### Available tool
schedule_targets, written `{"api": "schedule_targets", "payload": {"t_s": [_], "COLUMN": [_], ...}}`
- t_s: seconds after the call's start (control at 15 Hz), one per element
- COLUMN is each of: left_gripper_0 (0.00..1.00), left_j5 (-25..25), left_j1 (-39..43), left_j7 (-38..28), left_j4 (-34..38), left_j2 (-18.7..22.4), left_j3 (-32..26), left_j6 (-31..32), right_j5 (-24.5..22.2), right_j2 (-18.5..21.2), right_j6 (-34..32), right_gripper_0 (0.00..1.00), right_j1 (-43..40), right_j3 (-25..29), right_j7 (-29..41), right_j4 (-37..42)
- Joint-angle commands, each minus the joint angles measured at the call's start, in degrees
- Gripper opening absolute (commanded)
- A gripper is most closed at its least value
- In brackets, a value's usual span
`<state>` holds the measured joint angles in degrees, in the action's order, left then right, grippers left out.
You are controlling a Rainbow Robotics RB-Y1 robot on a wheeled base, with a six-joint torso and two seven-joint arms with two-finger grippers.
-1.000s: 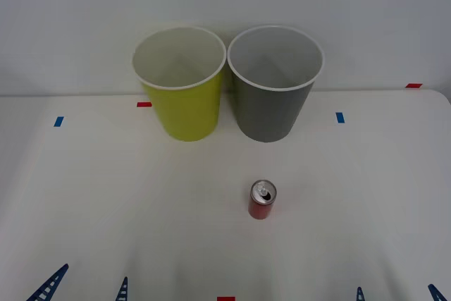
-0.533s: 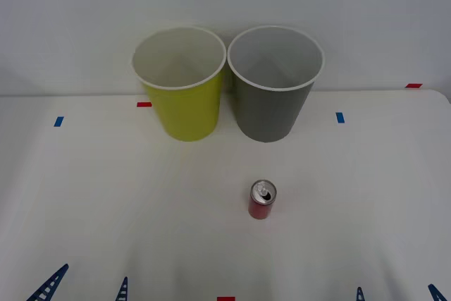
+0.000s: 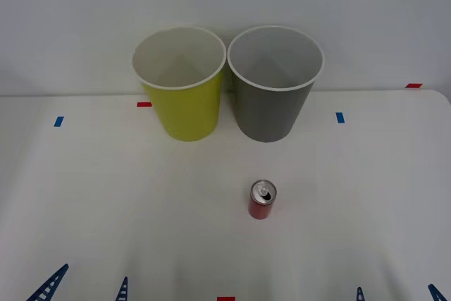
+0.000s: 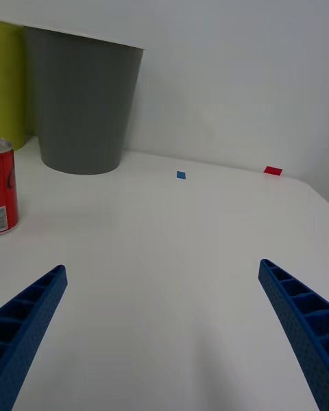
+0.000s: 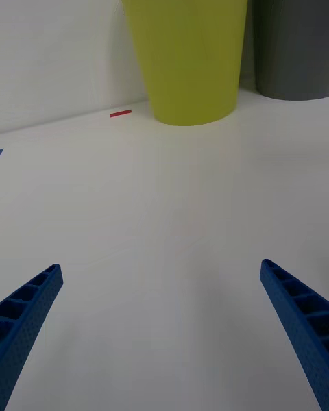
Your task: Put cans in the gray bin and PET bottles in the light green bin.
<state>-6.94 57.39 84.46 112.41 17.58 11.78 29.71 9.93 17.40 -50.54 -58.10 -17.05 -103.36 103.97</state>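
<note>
We see the small red drink can with a silver top and pull tab [image 3: 262, 200] upright on the white surface [image 3: 106, 195], ahead of the right end effector [image 3: 398, 293] and toward its inner side, well apart from its blue ribbed fingers [image 4: 301, 329]. The right end effector is released, its fingers spread wide and empty. The left end effector [image 3: 84, 288] is likewise released and empty, low at the near edge of the surface. Beyond the can stands the tall tapered dark gray bin with a white rim [image 3: 273, 82]. Just beside it, straight ahead of the left end effector, stands the tall yellow-green bin with a white rim [image 3: 181, 82].
</note>
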Motion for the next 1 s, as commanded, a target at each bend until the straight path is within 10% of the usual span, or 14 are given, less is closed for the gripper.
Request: {"api": "schedule_targets", "payload": {"t_s": [0.07,1.0], "left_gripper_0": [1.00,1.00], "left_j5": [0.0,0.0], "left_j1": [0.0,0.0], "left_j7": [0.0,0.0], "left_j4": [0.0,0.0], "left_j2": [0.0,0.0], "left_j3": [0.0,0.0], "left_j6": [0.0,0.0], "right_j5": [0.0,0.0], "right_j2": [0.0,0.0], "right_j6": [0.0,0.0], "right_gripper_0": [0.98,0.97], "right_j1": [0.0,0.0], "right_j3": [0.0,0.0], "right_j7": [0.0,0.0], "right_j4": [0.0,0.0]}}
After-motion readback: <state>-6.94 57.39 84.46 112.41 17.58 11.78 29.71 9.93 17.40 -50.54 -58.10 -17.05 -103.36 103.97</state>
